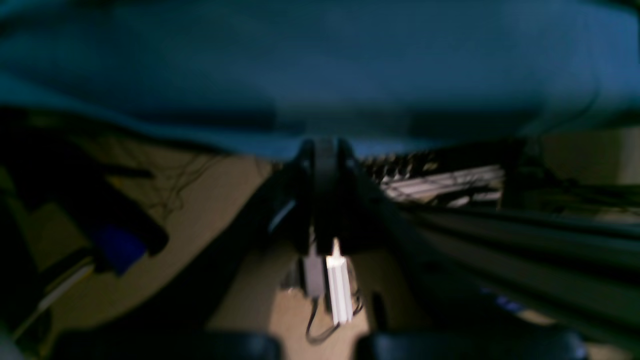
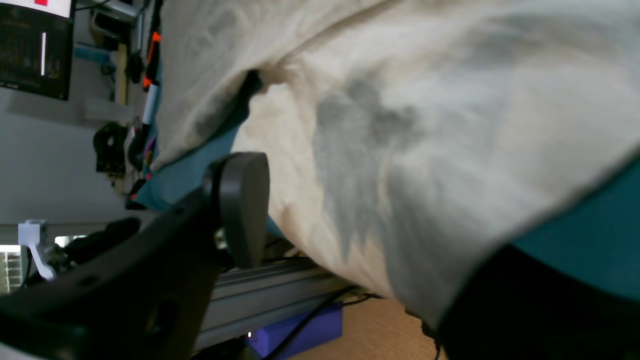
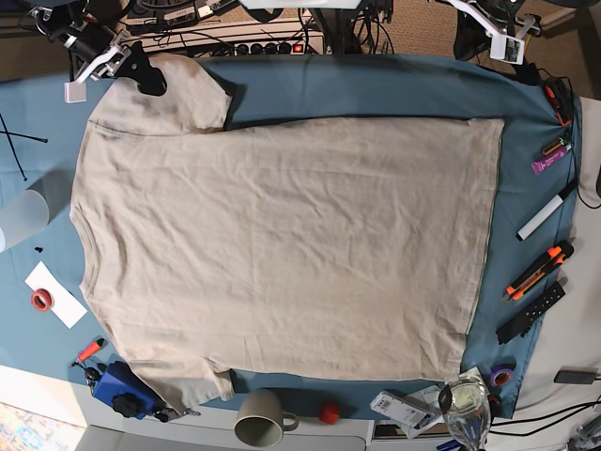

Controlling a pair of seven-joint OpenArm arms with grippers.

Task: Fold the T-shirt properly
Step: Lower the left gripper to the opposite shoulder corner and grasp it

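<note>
The beige T-shirt [image 3: 282,235] lies spread flat on the blue table cloth [image 3: 376,85], with its neck to the left and its hem to the right. My right gripper [image 3: 146,75] sits at the far left sleeve [image 3: 192,94]. In the right wrist view its jaws [image 2: 370,240] stand partly open, with sleeve cloth [image 2: 400,125] between one grey pad [image 2: 242,205] and a dark finger at the lower right. My left gripper [image 3: 502,38] hangs off the table's far right corner, away from the shirt. In the blurred left wrist view its fingertips [image 1: 317,347] are closed with nothing between them.
A clear cup [image 3: 19,216] and a paper with a red tape roll [image 3: 42,299] lie left of the shirt. A blue tool [image 3: 122,385], a mug [image 3: 261,418] and a glass [image 3: 465,404] line the near edge. Markers [image 3: 543,218], an orange cutter [image 3: 537,272] and a black remote [image 3: 531,310] lie at the right.
</note>
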